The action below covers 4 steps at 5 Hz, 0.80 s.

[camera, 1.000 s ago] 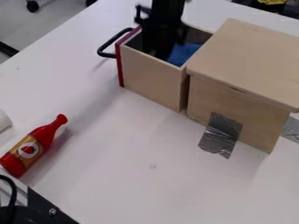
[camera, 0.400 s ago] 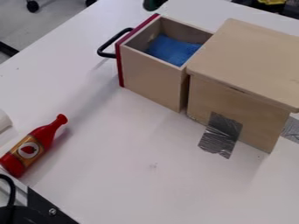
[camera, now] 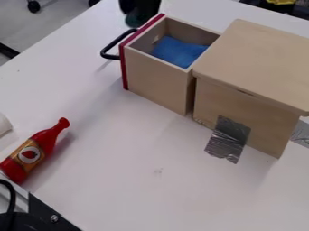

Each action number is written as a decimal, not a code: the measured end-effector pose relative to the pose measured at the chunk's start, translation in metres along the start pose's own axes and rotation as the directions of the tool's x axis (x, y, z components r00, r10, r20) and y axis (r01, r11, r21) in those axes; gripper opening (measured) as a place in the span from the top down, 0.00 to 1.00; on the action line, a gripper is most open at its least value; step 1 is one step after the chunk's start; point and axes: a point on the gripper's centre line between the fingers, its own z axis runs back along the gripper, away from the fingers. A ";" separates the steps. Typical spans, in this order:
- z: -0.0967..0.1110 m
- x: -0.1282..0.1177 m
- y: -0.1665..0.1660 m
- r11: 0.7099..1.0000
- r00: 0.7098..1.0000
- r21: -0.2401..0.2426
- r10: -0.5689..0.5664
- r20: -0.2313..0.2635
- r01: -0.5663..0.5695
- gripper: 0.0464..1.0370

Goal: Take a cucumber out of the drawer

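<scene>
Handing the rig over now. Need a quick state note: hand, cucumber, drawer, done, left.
Hand: at the view's top edge, outside the drawer, closed on the dark green cucumber as far as I can tell.
Cucumber: at the hand's lower end, past the drawer's red front; can't tell if it touches the table.
Drawer: open, blue cloth inside.
Done: cucumber out.
Left: probably just set it down, let go and back off.
</scene>
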 end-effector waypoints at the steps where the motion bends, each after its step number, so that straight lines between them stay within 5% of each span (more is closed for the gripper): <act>1: -0.011 -0.025 -0.007 1.000 0.999 -0.023 -0.014 -0.050 0.013 0.69; 4: -0.084 -0.105 -0.032 0.991 0.961 -0.100 -0.109 -0.253 0.086 0.69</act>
